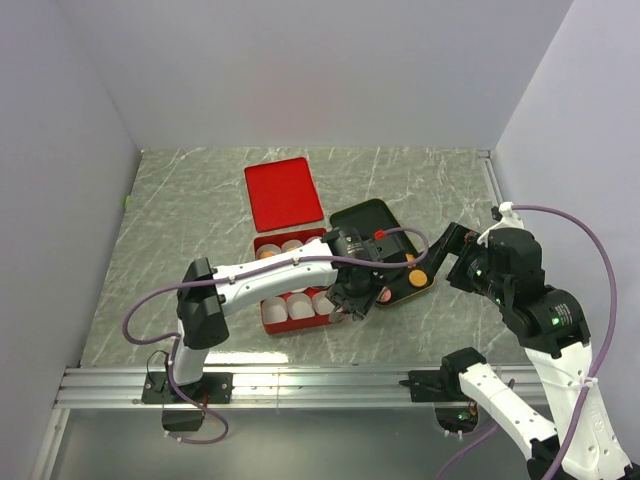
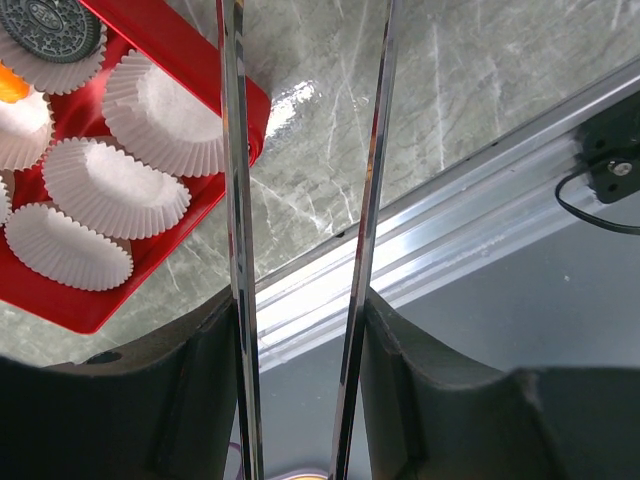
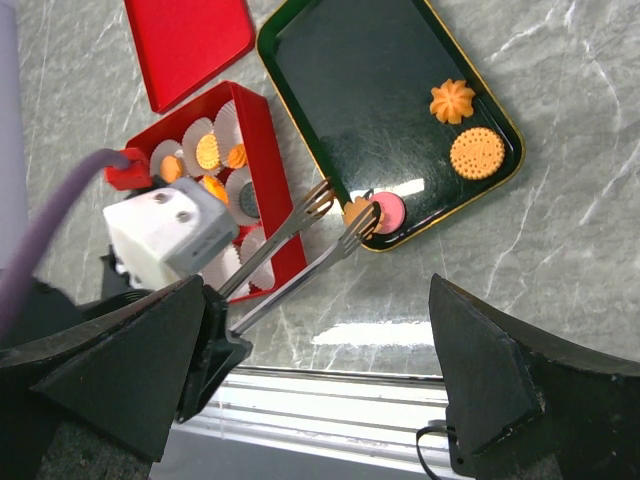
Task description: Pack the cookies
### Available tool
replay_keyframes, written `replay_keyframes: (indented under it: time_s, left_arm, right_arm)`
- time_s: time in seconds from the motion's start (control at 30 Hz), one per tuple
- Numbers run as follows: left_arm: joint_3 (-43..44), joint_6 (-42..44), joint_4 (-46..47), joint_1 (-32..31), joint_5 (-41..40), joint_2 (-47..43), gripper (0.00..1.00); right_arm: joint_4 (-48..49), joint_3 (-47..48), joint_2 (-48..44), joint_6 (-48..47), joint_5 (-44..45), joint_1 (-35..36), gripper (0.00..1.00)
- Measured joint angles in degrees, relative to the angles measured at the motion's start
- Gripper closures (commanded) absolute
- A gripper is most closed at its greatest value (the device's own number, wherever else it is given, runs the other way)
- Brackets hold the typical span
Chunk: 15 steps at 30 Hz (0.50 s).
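My left gripper (image 1: 350,285) is shut on a pair of metal tongs (image 3: 290,245), whose two blades (image 2: 232,200) run between its fingers (image 2: 205,380). The tong tips stand apart at the near corner of the black tray (image 3: 350,90). One tip overlaps a small irregular orange cookie (image 3: 354,209) lying beside a pink cookie (image 3: 390,213); I cannot tell whether it is gripped. A flower-shaped orange cookie (image 3: 452,101) and a round orange cookie (image 3: 477,153) lie further along the tray. My right gripper (image 3: 318,290) hangs open and empty, to the right of the tray.
A red box (image 3: 270,150) left of the tray holds white paper cups (image 2: 115,188), some with orange cookies and one with a dark cookie (image 2: 50,25). Its red lid (image 1: 284,192) lies flat behind it. A metal rail (image 1: 330,385) runs along the table's near edge.
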Motion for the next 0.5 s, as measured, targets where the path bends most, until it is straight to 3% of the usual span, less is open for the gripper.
replay_keyframes:
  time_s: [0.5]
  left_arm:
    - [0.3,1.6,0.1,0.0,0.1,2.8,0.53]
  right_arm:
    - [0.2,-0.1,0.4,0.0,0.1,0.0,0.00]
